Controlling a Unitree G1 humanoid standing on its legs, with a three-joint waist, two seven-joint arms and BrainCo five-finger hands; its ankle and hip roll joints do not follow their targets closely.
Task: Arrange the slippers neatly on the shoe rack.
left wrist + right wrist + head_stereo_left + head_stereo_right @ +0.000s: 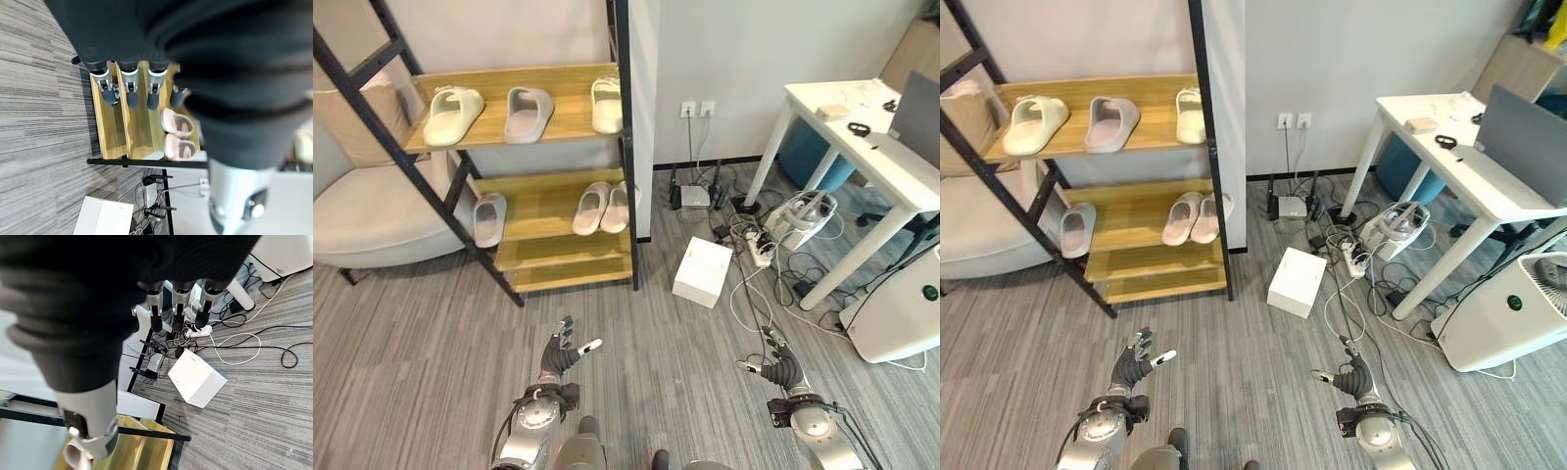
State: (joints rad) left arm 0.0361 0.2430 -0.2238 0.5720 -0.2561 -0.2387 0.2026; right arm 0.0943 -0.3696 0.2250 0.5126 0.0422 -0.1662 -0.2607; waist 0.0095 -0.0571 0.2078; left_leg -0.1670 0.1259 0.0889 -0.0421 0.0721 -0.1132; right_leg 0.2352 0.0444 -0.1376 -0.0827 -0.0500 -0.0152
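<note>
A wooden shoe rack (543,204) with a black frame stands at the back left. Its top shelf carries a cream slipper (452,114), a grey slipper (529,113) and another cream slipper (606,104). On the middle shelf lie a grey slipper (489,217) at the left and a pink pair (604,207) at the right, the pair seen too as pink slippers (177,132). My left hand (561,352) hovers high over the carpet in front of the rack, open and empty. My right hand (780,364) is open and empty, off to the right.
A white box (702,271) lies on the carpet right of the rack. Cables and a power strip (760,250) sprawl beside a white desk (862,147). A white appliance (901,313) stands at the far right. A light armchair (372,211) sits left of the rack.
</note>
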